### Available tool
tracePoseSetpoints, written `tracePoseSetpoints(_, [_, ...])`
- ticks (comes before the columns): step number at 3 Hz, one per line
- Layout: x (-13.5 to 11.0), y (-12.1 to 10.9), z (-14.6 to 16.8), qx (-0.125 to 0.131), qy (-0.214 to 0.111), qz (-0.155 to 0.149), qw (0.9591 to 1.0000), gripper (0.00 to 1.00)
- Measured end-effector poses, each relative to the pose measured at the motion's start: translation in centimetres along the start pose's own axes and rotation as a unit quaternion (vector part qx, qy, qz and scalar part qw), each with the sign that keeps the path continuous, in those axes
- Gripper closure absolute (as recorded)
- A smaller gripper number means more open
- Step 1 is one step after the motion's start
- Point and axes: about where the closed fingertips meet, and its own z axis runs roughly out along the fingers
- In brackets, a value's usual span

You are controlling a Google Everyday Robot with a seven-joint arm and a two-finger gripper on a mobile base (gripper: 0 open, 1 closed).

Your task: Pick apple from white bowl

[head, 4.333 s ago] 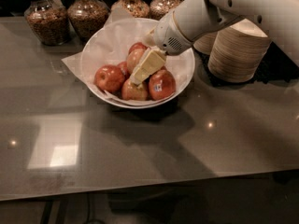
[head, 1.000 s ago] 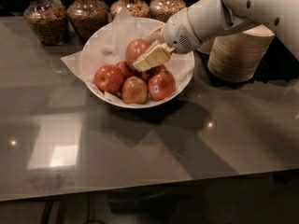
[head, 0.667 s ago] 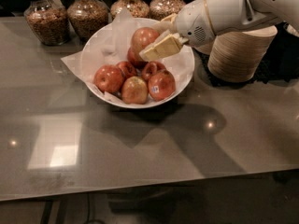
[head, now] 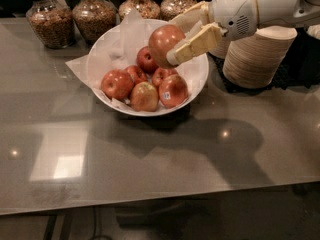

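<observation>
The gripper [head: 174, 40], its two flat beige fingers [head: 196, 42] clamped on the apple [head: 164, 43], hangs over the back right of the bowl [head: 198, 78]. The apple is round, glossy red with a pale blush, and clear of the fruit below. The bowl is wide, shallow and white, with a crumpled paper liner [head: 125, 36]; inside lie smaller apples [head: 116, 84], one with a sticker [head: 173, 90]. Glass jars [head: 95, 15] of grainy brown contents stand behind it. A ribbed stack of paper bowls [head: 257, 54] sits to the right on the glossy table [head: 150, 159].
</observation>
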Motion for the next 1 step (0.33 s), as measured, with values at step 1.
tracePoseSetpoints(1, [0.00,0.00,0.00,0.000,0.000,0.000,1.0000,1.00])
